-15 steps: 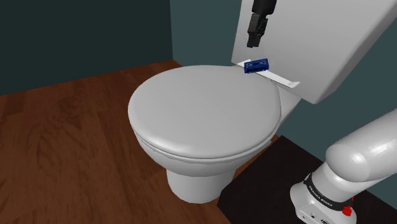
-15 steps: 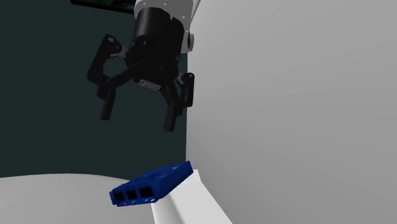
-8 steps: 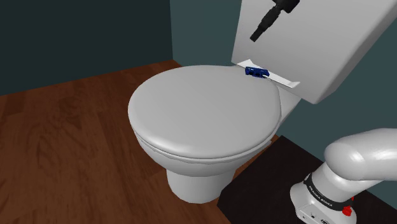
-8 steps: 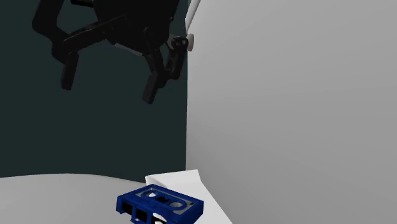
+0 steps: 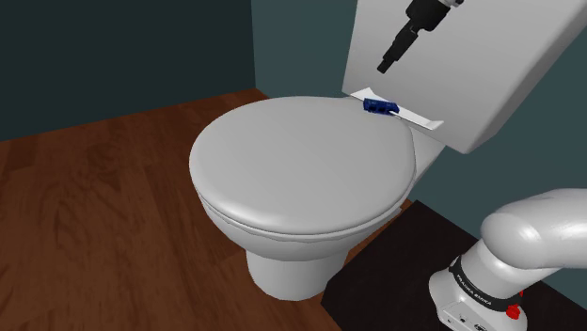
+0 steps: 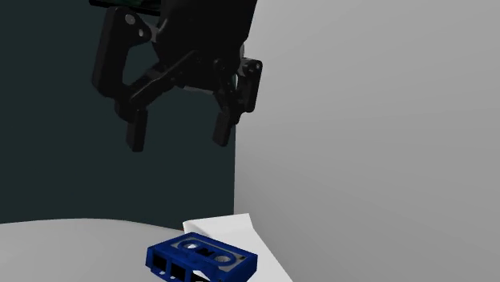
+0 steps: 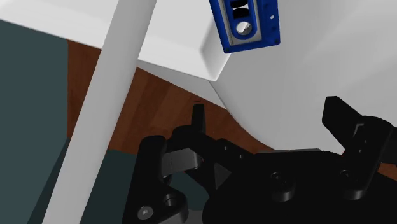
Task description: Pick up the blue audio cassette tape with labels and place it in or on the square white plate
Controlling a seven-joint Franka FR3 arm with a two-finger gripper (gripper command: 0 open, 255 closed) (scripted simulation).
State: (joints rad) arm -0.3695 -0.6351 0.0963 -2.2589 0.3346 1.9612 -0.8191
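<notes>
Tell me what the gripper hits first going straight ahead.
Likely the toilet lid, just beside the blue cassette and the white plate; the open gripper seems aimed slightly off them, but depth is unclear.

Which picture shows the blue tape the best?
The second exterior view: the tape is close, its top and side holes clear. The shoulder view shows it tiny; the wrist view cuts it off.

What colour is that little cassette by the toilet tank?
The cassette is deep blue, clearest in the second exterior view.
</notes>
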